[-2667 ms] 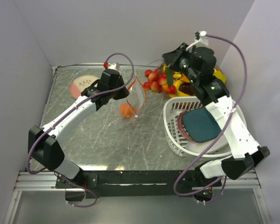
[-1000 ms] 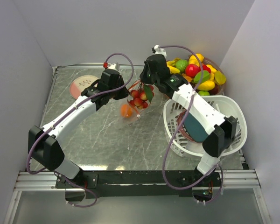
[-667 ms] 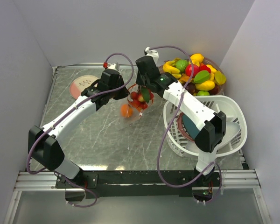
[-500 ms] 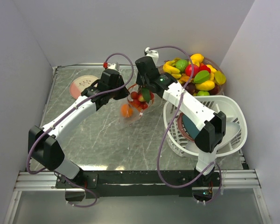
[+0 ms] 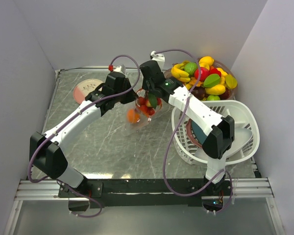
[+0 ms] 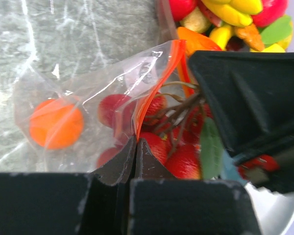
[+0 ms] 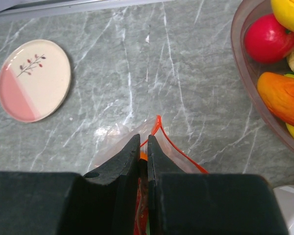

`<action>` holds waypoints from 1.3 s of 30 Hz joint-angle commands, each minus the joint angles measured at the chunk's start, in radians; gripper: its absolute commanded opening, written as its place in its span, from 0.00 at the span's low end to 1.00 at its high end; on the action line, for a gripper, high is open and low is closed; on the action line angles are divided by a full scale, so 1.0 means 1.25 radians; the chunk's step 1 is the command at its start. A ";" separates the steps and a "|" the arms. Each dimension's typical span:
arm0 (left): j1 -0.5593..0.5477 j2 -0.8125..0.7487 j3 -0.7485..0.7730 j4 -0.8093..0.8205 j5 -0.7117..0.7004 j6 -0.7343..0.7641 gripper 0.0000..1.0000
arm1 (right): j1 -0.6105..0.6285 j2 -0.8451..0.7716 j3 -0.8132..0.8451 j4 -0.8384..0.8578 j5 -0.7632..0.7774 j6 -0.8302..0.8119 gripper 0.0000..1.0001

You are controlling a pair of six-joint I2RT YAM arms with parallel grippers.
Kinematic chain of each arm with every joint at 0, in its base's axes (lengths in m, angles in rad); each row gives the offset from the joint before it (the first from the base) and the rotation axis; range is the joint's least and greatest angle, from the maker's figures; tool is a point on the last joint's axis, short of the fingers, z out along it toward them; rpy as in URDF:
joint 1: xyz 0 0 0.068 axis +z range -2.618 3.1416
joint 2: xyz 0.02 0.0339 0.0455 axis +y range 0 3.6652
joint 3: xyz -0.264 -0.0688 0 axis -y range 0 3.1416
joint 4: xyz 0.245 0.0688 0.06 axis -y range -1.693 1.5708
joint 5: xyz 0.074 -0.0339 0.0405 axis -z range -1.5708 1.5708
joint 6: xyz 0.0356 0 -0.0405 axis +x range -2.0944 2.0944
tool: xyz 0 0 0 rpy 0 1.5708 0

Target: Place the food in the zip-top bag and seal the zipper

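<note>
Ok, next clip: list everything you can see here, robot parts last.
zip-top bag: one, clear with an orange-red mouth edge, mid-table
orange fruit: one, orange, inside the bag
red fruit cluster: one, red with a green leaf, at the bag's mouth
loose food: many, yellow, red, green, orange, heaped in the bowl
bowl: one, translucent, far right
basket: one, white slatted, right side
teal plate: one, teal, in the basket
small plate: one, pink and cream, far left
table: one, grey marbled
left tool: black, shut on the bag's edge
right tool: black, shut on the cluster
</note>
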 commanded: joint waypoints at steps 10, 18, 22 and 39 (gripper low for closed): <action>0.015 -0.025 -0.020 0.092 0.044 -0.063 0.01 | 0.009 -0.016 -0.015 0.033 0.035 -0.030 0.47; 0.028 -0.036 -0.040 0.089 0.028 -0.072 0.01 | 0.009 -0.081 0.031 -0.018 0.015 -0.075 0.71; 0.039 -0.047 -0.038 0.076 0.026 -0.068 0.01 | -0.029 -0.116 0.021 -0.049 0.038 -0.103 0.72; 0.099 -0.085 -0.069 0.140 0.167 -0.109 0.01 | -0.447 -0.116 -0.098 -0.022 -0.200 -0.015 0.69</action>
